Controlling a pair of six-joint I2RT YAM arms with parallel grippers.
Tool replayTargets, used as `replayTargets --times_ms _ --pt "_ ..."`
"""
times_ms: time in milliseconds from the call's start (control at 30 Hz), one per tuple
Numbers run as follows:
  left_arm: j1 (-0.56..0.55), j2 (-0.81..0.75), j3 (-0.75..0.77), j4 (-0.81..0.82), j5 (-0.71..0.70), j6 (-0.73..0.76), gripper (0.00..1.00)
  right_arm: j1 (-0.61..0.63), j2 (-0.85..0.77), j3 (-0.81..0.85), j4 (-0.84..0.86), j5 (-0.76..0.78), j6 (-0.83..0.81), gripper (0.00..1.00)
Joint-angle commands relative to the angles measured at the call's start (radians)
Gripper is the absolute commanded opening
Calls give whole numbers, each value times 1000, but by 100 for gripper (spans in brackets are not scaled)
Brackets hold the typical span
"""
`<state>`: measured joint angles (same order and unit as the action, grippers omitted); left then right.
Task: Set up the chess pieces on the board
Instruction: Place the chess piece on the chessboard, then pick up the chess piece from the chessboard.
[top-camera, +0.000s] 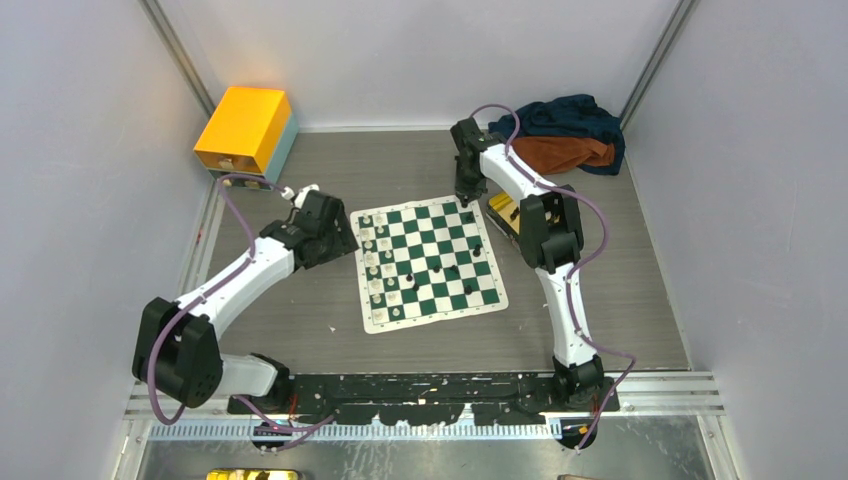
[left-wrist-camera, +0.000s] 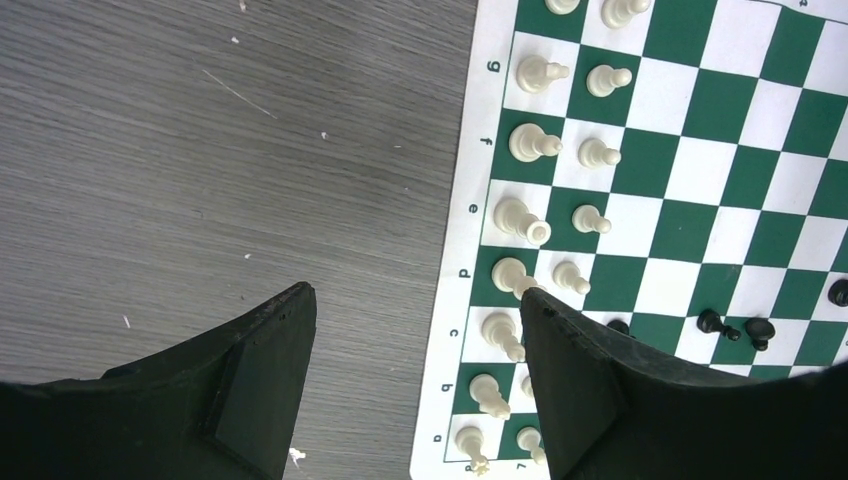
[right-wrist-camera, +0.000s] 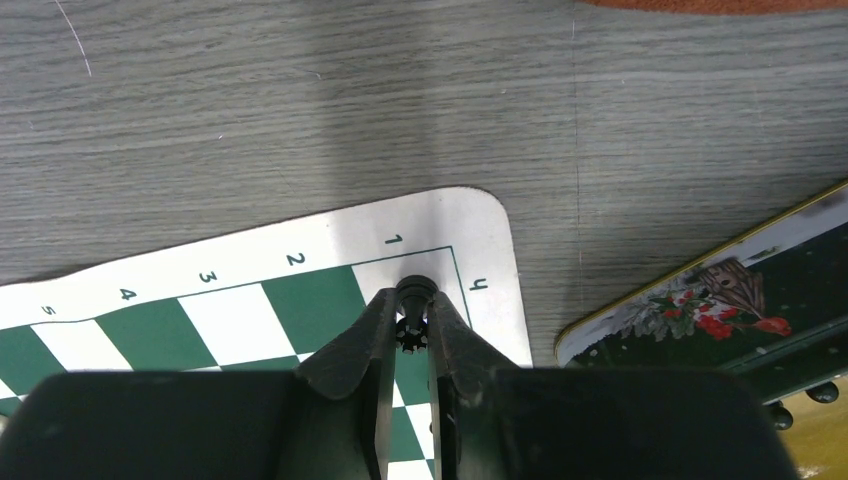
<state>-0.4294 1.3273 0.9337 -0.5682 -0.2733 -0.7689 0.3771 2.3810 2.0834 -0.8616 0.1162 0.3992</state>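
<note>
The green and white board (top-camera: 430, 262) lies in the middle of the table. Cream-white chess pieces (left-wrist-camera: 530, 143) stand in two rows along its left edge (top-camera: 373, 270). A few black pieces (top-camera: 452, 270) stand scattered near the middle and right (left-wrist-camera: 760, 330). My left gripper (left-wrist-camera: 418, 300) hangs open over the board's left border (top-camera: 335, 235), with nothing between its fingers. At the far right corner of the board (right-wrist-camera: 300, 300), my right gripper (right-wrist-camera: 413, 308) is shut on a black crowned piece (right-wrist-camera: 413, 325). The piece's base is over the corner square.
A shallow decorated tin (right-wrist-camera: 720, 300) lies just right of the board's far corner (top-camera: 505, 212). A yellow box (top-camera: 245, 130) stands at the back left. Blue and orange cloth (top-camera: 565, 135) is heaped at the back right. Walls close in both sides.
</note>
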Motion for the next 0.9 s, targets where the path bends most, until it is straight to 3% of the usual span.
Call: replayTargets --times_ms 0,200,867 --pt "8 11 50 39 3 7 75 -3 -7 37 -8 -10 -6 13" --pt "8 17 59 34 5 6 76 -3 -15 39 -4 -15 -19 32" --pt "8 -32 54 14 -15 2 76 -1 -121 105 -40 -3 -35 37"
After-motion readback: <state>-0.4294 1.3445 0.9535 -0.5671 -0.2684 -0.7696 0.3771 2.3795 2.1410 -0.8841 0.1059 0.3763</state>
